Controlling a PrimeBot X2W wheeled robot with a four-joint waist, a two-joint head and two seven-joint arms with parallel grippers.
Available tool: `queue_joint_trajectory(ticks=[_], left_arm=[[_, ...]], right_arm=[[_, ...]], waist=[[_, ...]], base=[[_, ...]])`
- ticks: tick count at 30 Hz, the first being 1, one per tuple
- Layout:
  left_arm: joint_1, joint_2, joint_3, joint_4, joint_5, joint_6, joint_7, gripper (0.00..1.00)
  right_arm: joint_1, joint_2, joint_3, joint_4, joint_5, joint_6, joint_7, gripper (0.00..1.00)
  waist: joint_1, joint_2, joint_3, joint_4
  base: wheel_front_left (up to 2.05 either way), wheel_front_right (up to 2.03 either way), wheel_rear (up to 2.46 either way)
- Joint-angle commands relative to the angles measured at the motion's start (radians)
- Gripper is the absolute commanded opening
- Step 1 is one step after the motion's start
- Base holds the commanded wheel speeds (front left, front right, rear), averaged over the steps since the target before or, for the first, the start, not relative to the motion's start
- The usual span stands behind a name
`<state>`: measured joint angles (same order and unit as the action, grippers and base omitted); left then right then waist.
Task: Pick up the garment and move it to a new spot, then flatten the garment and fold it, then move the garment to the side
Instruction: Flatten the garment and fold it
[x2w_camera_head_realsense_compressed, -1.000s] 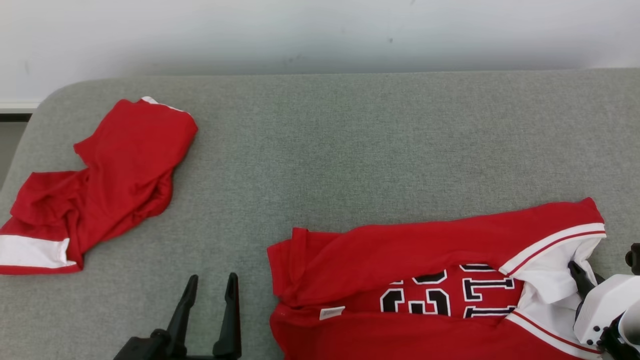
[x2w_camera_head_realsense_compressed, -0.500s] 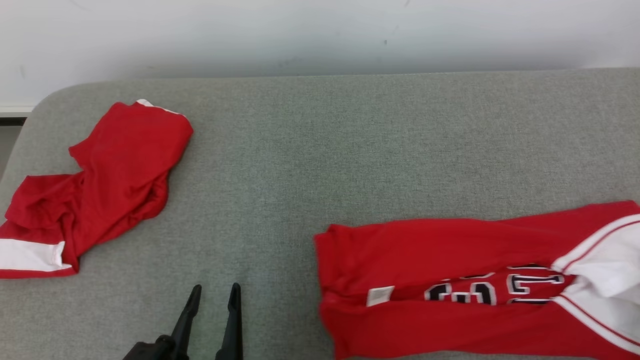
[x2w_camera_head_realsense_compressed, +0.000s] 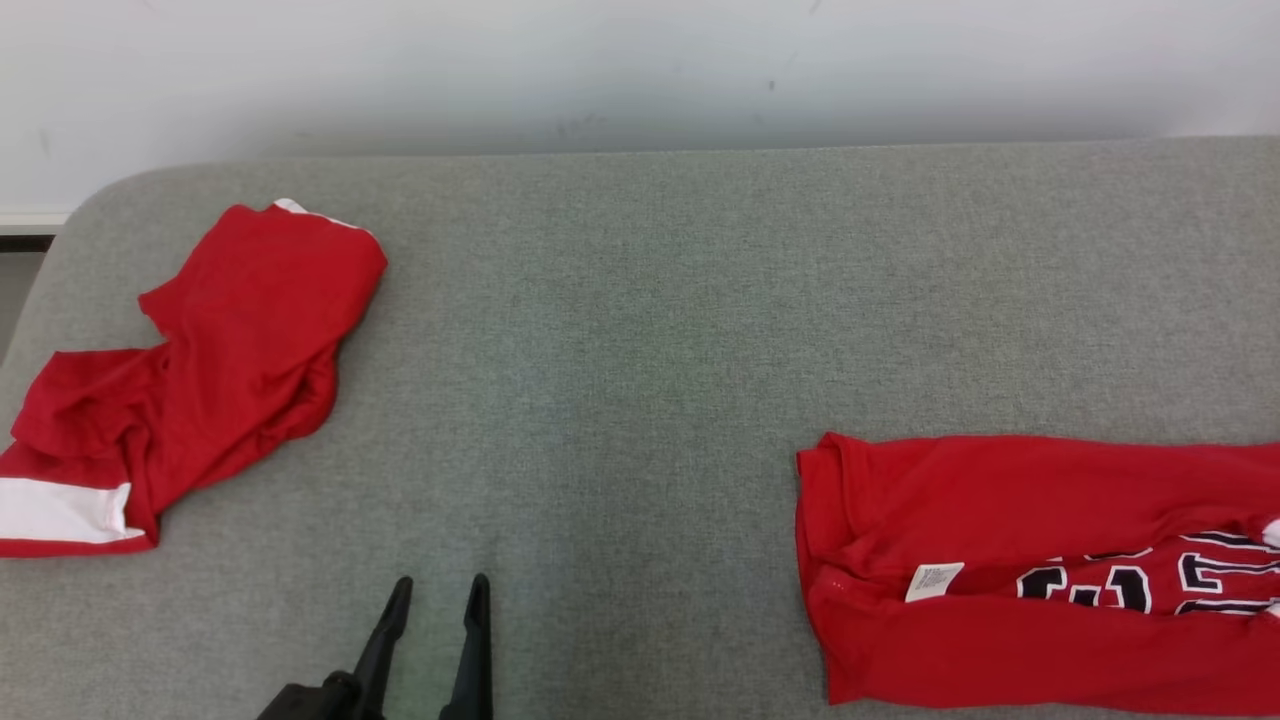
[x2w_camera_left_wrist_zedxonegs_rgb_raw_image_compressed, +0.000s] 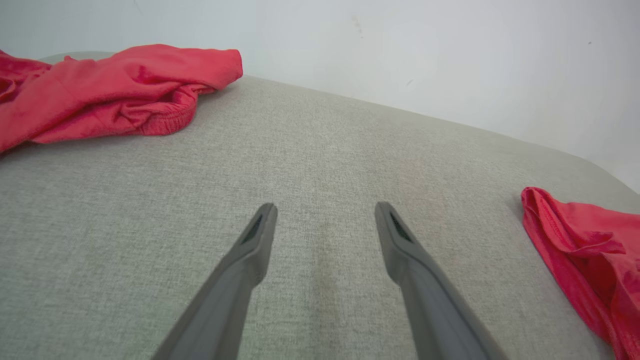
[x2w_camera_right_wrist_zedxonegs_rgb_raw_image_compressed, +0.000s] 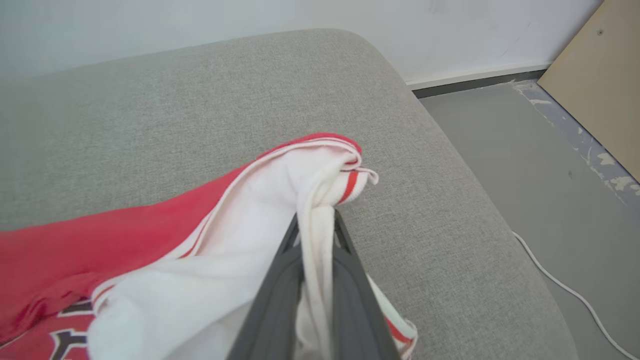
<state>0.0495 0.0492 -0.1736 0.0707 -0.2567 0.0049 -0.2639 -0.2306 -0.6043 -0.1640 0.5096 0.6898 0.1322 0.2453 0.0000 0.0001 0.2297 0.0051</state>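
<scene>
At lower right of the head view lies the jersey (x2w_camera_head_realsense_compressed: 1000, 490); right gripper (x2w_camera_right_wrist_zedxonegs_rgb_raw_image_compressed: 316, 220) clamps its white edge, left gripper (x2w_camera_head_realsense_compressed: 441, 582) gapes empty

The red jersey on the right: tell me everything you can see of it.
The red jersey is soft knit fabric, folded lengthwise into a long band lying on the grey cushion, running off the head view's right edge. Black, white-edged lettering and a small white label show in the fold. Its white, red-striped end is pinched in the right gripper.
</scene>
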Motion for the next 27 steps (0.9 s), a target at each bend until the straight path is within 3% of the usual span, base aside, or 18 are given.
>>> queue_joint_trajectory(ticks=[1,13,20,27], left_arm=[[0.000,0.003,-0.001,0.005,0.003,0.000,0.000,1.00],[-0.005,0.003,-0.004,0.018,-0.012,0.006,0.000,1.00],[0.002,0.003,-0.015,0.023,-0.018,0.014,0.000,1.00],[-0.010,0.003,-0.025,0.039,-0.026,0.016,0.000,1.00]], right_arm=[[0.018,-0.008,0.008,-0.030,0.017,-0.003,0.004,0.00],[0.135,0.031,0.146,-0.391,0.055,-0.003,0.075,0.00],[0.161,0.136,0.218,-0.520,0.012,-0.003,0.133,0.00],[0.131,0.260,0.287,-0.536,-0.036,-0.003,0.118,0.00]], waist=[[0.0000,-0.0001,-0.002,0.001],[0.0000,-0.0001,-0.005,0.001],[0.0000,-0.0001,0.001,-0.007],[0.0000,-0.0001,0.002,-0.007]], base=[[0.00,0.00,0.00],[0.00,0.00,0.00],[0.00,0.00,0.00],[0.00,0.00,0.00]])
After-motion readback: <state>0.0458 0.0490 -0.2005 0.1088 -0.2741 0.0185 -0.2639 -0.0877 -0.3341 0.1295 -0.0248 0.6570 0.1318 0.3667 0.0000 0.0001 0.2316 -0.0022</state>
